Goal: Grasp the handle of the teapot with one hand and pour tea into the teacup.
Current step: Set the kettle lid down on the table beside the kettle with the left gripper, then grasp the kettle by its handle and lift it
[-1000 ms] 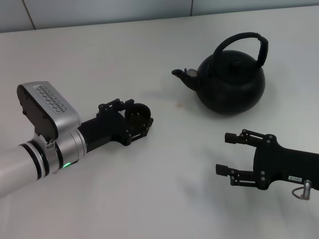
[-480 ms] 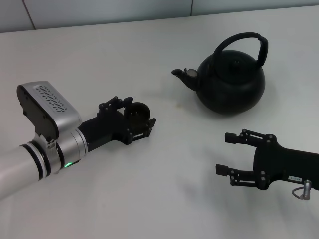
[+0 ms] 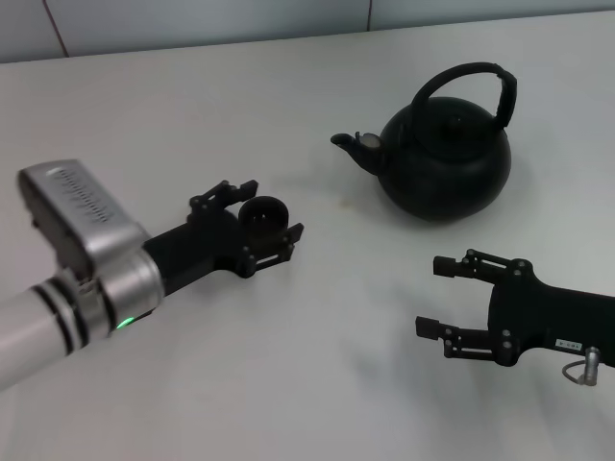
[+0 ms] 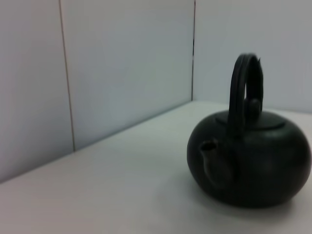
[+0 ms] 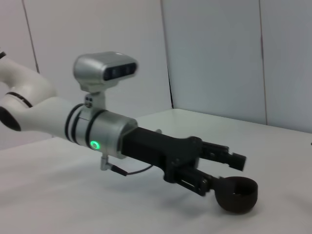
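Sitting on the white counter [image 3: 288,384], the teacup [image 3: 262,215] is far to the left of the teapot [image 3: 444,161]. The left end effector [image 3: 259,220] has its fingers spread around the teacup, one on each side; I cannot tell if they touch it. Between the teacup and the teapot is a wide bare strip of counter. The teapot stands upright, its spout [image 3: 354,146] pointing toward the teacup. Its handle [image 3: 471,79] arches up over the lid with room all around it. Behind the teapot the counter ends at a wall [image 3: 192,19]. The right end effector [image 3: 440,299] is released, nearer the robot than the teapot, holding nothing.
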You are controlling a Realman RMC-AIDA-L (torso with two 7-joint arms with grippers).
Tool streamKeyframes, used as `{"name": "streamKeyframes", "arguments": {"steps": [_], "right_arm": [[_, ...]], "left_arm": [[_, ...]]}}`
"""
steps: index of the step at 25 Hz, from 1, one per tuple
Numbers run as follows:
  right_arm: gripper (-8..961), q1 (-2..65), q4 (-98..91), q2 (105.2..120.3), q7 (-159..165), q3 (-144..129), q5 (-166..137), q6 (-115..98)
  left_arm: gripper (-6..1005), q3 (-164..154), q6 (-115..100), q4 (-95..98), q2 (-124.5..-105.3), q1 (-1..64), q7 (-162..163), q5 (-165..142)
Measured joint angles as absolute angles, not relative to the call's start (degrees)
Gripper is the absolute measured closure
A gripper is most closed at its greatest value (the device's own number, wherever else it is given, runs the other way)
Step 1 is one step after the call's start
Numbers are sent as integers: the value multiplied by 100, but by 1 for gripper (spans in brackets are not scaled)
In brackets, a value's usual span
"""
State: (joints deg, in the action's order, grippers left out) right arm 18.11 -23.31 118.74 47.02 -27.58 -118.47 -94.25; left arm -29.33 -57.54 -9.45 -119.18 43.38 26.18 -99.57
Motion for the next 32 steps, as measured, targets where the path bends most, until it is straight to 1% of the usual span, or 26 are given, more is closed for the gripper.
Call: {"name": "streamKeyframes", "arguments": {"steps": [2, 3, 4, 5, 6, 7, 11, 12, 19, 24, 32], "right_arm": [[145, 1810, -2335, 11874, 4702, -2753, -11847, -9412], [145, 1811, -2336, 11874, 4702, -2752, -11846, -9407], [145, 1811, -2337, 11874, 4702, -2751, -11846, -9403], [145, 1810, -2338, 11874, 4702, -2750, -11845, -9399], [145, 1811, -2338, 11874, 4702, -2751, -11845, -9394], [145, 1810, -2338, 11873, 4702, -2751, -11844, -9391], [145, 1816, -2338, 11874, 4702, -2751, -11841, -9386], [145, 1816, -2338, 11874, 4702, -2750, -11840, -9386], [145, 1819, -2338, 11867, 4704, -2722, -11839, -9389], [145, 1815, -2338, 11871, 4705, -2707, -11838, -9387], [144, 1810, -2338, 11866, 4701, -2698, -11838, -9386]], "left_arm": [[140, -2933, -5972, -900, -11914, 4251, 2619, -9957], [140, -2958, -6559, -668, -11878, 3902, 2663, -9958], [140, -2965, -6804, -516, -11870, 3722, 2685, -9958], [140, -2965, -6804, -516, -11870, 3722, 2685, -9958], [140, -2967, -6971, -406, -11871, 3574, 2695, -9957], [140, -2958, -7454, -83, -11867, 3228, 2698, -9952], [140, -2976, -7758, 86, -11851, 3021, 2718, -9952], [140, -3049, -8062, 359, -11833, 2705, 2790, -9957], [140, -3389, -8552, 978, -11814, 2100, 3118, -9959], [140, -3443, -8827, 1266, -11801, 1853, 3317, -9963], [140, -3625, -8668, 1334, -11756, 1798, 3307, -10000]]}}
